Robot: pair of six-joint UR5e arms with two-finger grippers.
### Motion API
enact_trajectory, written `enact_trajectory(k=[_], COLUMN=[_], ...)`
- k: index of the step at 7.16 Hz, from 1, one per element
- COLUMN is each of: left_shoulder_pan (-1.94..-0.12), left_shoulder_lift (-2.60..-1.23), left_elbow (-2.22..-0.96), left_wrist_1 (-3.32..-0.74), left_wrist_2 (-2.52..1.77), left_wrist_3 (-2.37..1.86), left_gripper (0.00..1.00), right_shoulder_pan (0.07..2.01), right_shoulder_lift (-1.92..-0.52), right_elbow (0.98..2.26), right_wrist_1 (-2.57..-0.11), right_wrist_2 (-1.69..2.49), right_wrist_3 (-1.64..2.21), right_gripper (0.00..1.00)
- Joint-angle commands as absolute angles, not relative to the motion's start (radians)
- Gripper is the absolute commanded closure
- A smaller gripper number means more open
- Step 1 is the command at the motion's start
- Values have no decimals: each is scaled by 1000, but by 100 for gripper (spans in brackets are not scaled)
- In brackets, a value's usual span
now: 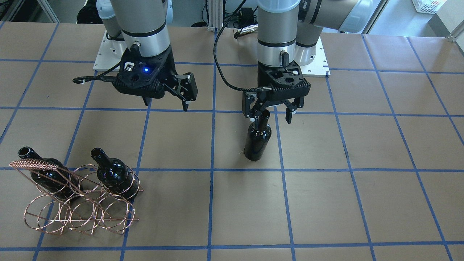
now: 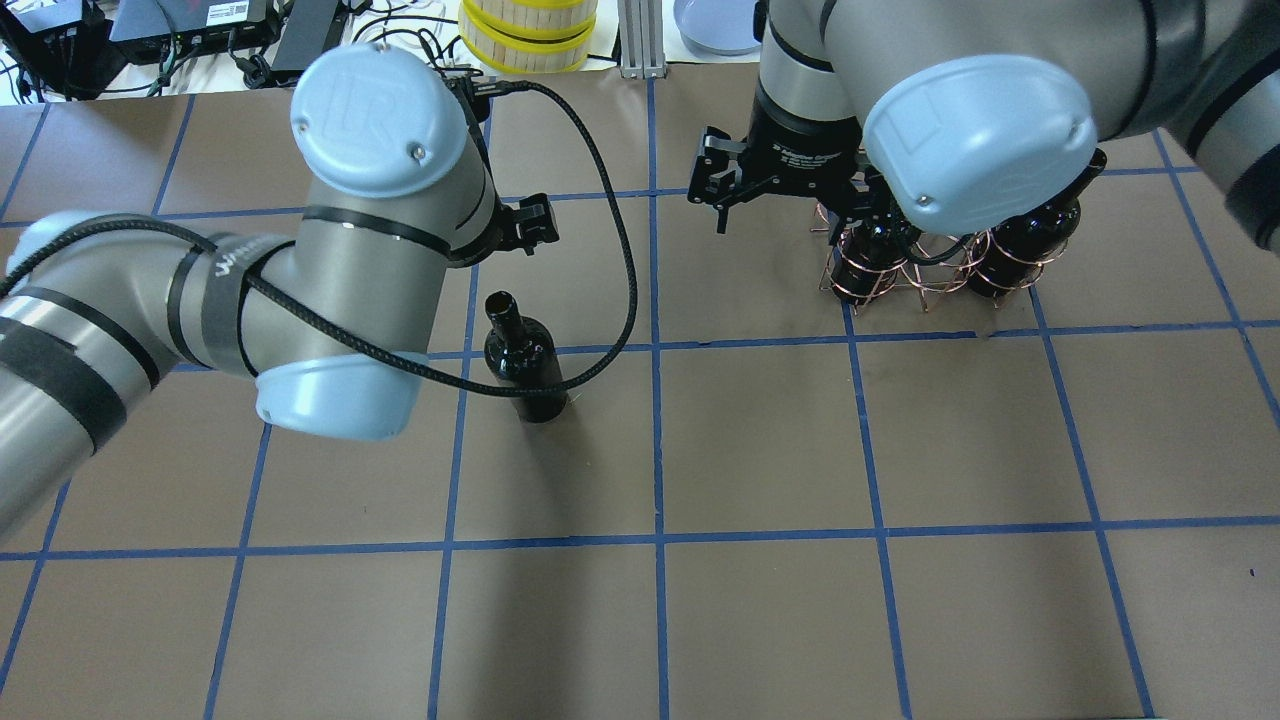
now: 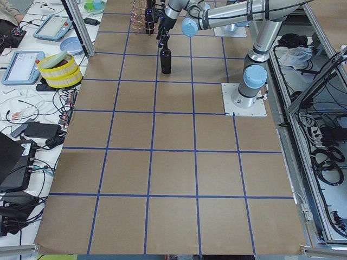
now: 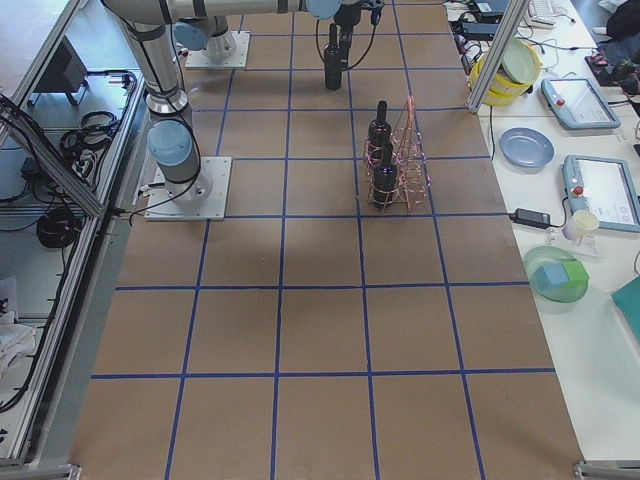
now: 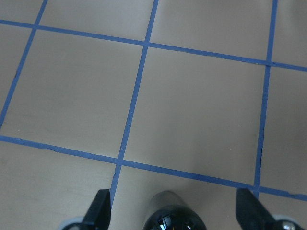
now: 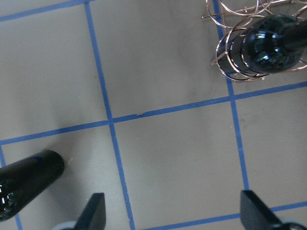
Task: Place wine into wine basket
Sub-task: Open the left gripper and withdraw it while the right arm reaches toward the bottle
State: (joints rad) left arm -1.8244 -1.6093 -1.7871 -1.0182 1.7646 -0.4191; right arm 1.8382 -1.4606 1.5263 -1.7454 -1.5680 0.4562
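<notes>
At table centre: bottle (image 1: 257, 139) upright, unlifted | left gripper (image 1: 271, 113) spread astride its neck, not pinching | right gripper (image 1: 165, 105) spread, empty | basket (image 1: 34, 164) at bottle's 8 o'clock, front view | stowed bottles (image 1: 114, 175): two; third pending, likely two-thirds done

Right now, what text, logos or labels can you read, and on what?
"UR": embossed on the left arm's blue joint cap.
"UR": embossed on the right arm's blue joint cap.
White print on the right gripper: too small to read.
White lettering on the left arm's black strap: blurred.
Standing wine bottle: no label.
</notes>
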Motion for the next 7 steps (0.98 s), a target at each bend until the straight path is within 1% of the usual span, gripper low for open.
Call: enact_trajectory(k=[1, 3, 5, 7], left_shoulder_pan=[-1786, -1645, -1534, -1407], left_shoulder_lift=[-1585, -1560, -1516, -1508], left_elbow=[-1636, -1611, -1589, -1552], left_wrist_1=[-1307, -1394, -1518, -1606], left_wrist_2=[1749, 1621, 1612, 1589], left_wrist_3=[-352, -199, -15, 30], left_gripper=[7, 0, 0, 0], right_shoulder_pan=[1929, 1989, 1994, 2029], right_shoulder_lift=[-1444, -1422, -1419, -1376], right_elbow=[1526, 1525, 1523, 1470], right_wrist_1=[-1822, -1833, -1819, -1787], right_wrist_2=[-1566, -1566, -1546, -1493], right_wrist_3=[509, 502, 502, 500], right_gripper=[0, 0, 0, 0])
